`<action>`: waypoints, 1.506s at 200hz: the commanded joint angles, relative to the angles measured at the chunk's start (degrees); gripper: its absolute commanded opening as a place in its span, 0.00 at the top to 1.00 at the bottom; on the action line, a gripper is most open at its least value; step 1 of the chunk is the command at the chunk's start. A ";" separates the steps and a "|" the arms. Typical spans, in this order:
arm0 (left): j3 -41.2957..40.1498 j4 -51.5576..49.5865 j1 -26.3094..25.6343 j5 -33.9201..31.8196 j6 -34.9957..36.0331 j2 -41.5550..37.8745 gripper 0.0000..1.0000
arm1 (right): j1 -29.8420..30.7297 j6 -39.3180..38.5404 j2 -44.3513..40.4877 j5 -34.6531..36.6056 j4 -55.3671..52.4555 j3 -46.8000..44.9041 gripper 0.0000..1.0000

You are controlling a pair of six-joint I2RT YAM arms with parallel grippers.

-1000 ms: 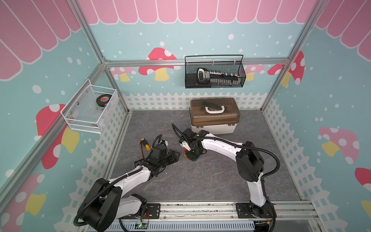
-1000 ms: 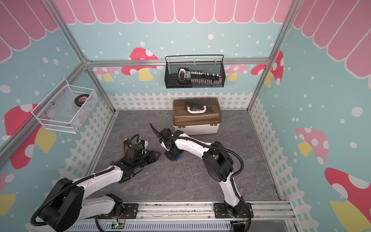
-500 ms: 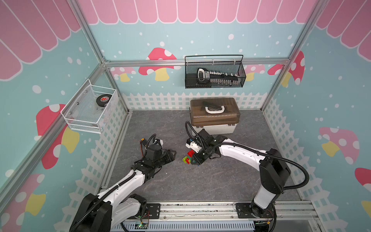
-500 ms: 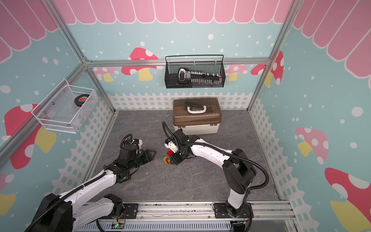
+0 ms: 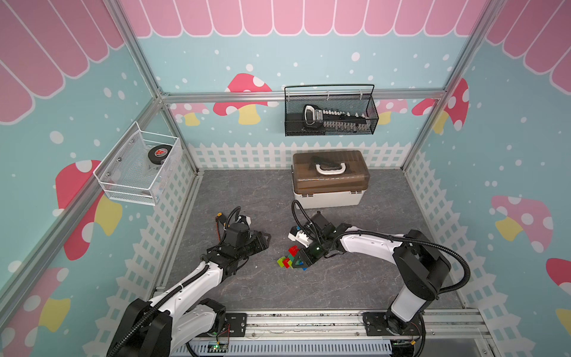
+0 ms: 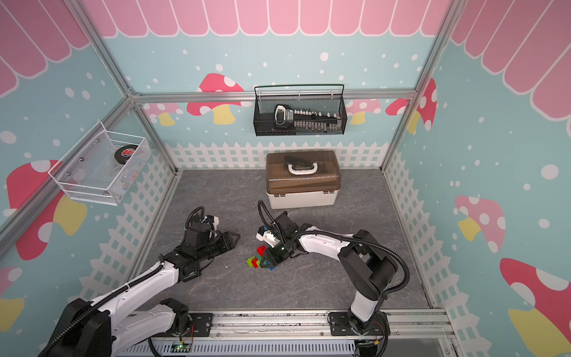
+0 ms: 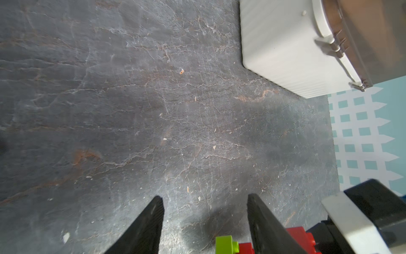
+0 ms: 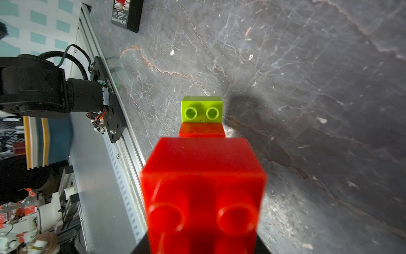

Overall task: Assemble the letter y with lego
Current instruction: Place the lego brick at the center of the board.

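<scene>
Grey floor (image 5: pixel 340 284), one toolbox (image 5: pixel 330 182), one letter y (image 5: pixel 288 262) in right end effector (image 5: pixel 301 262).

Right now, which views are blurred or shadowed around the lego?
Right wrist: the near red brick is out of focus, the lime brick beyond it is sharp, with a dark shadow on the mat beside it. Left wrist: sharp, with a soft shadow under the left gripper. Both top views: even light, the lego cluster small and partly hidden by the right gripper.

Both top views look steeply down from above the front rail (image 5: pixel 309 321), sharing the whole table (image 5: pixel 340 287). The 2 wrist views (very near it) both catch the lego (image 8: pixel 203 176).
</scene>
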 commanded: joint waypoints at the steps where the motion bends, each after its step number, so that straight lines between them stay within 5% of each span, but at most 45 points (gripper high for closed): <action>1: 0.04 -0.45 0.46 -0.25 0.78 0.36 0.38 | -0.90 1.61 -0.50 -4.18 5.76 -1.36 0.79; 128: 0.57 -0.54 0.48 -0.40 0.89 1.29 0.38 | -3.02 2.21 5.13 -7.86 11.10 -3.62 0.68; 301: -0.40 -0.03 0.44 0.61 0.21 1.84 0.38 | -7.74 -1.13 7.18 -5.28 5.49 -1.47 0.49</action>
